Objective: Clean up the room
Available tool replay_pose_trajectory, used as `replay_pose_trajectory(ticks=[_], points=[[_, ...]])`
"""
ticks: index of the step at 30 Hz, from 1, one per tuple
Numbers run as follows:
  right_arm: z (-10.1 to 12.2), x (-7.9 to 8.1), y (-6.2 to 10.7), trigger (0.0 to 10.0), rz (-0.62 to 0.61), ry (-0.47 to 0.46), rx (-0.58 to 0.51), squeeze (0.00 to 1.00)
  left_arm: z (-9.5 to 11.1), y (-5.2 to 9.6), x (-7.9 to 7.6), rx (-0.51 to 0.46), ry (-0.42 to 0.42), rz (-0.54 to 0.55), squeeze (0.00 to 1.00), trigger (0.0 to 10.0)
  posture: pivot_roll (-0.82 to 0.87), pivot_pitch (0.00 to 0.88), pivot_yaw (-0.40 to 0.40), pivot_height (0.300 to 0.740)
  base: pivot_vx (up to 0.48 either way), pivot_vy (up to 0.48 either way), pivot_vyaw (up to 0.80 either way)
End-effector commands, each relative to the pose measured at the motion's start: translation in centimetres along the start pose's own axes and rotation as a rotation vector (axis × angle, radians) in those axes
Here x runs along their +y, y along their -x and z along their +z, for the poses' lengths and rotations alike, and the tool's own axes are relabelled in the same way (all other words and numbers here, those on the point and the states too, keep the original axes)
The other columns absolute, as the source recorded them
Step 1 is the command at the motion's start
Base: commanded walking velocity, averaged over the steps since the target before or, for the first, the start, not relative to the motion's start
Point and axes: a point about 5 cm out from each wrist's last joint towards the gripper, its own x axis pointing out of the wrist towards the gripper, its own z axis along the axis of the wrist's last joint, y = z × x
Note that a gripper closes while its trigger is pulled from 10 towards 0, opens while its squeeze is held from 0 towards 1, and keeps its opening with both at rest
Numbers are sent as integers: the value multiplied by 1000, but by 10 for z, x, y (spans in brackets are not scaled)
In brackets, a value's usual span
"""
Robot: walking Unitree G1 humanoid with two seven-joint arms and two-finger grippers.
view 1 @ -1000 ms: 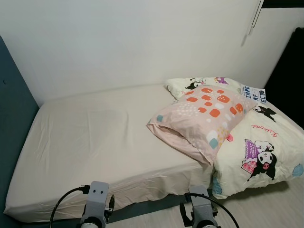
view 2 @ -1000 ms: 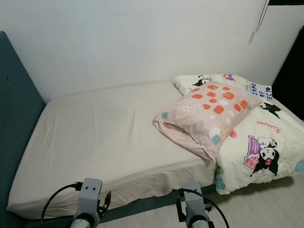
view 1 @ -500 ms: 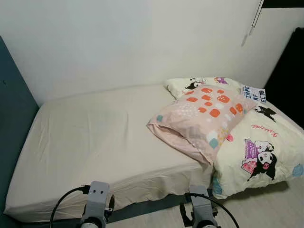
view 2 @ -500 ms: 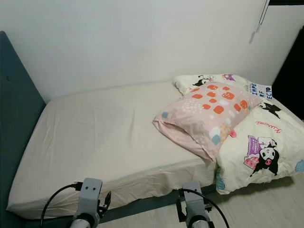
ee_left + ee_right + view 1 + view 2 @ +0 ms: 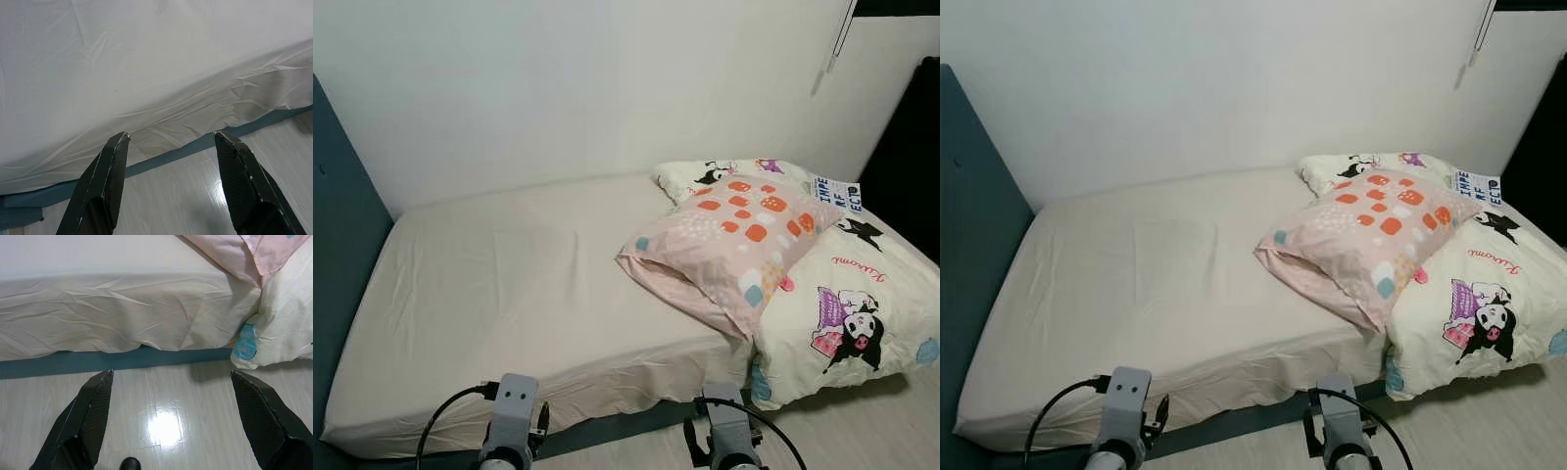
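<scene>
Two grippers were held low before the near edge of the bed [image 5: 509,284], over the pale wooden floor [image 5: 166,406]. The left gripper [image 5: 168,147] was seen with its fingers [image 5: 105,171] spread wide apart and nothing between them; the right gripper [image 5: 171,382] was spread in the same way, also with nothing held. Beneath the sheet's wrinkled edge [image 5: 122,328] a blue-grey bed base [image 5: 98,360] was shown, and a strip of open floor was left between this base and the right gripper.

Much of the mattress was covered only by the cream fitted sheet, up to the white wall [image 5: 558,88] behind and the blue-grey headboard [image 5: 337,245] on the left. On the right part of the bed a pink pillow [image 5: 729,245] with orange and white patches was laid, leaning on a cream duvet [image 5: 847,313] printed with cartoon figures, which was hanging over the near edge down to the floor.

Compared with the frames one second and half a second ago, no change was noticed: pillow, duvet and both arms were found in the same places.

Part of the duvet was cut off by the right border of the head views, and the dark area [image 5: 911,166] beyond it could not be identified.
</scene>
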Motion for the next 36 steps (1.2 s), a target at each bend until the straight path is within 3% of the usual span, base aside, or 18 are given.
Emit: replay_pose_trajectory(ticks=[1, 36], points=[[-7, 2, 2, 10000, 2, -6, 36, 0, -9, 4, -1, 38, -3, -2, 0, 10000, -34, 127, -3, 740, 0, 0, 0], [-6, 3, 1, 10000, 9, 9, 43, 0, -8, 4, -1, 40, -1, -1, 0, 10000, -29, 127, -4, 740, 0, 0, 0]])
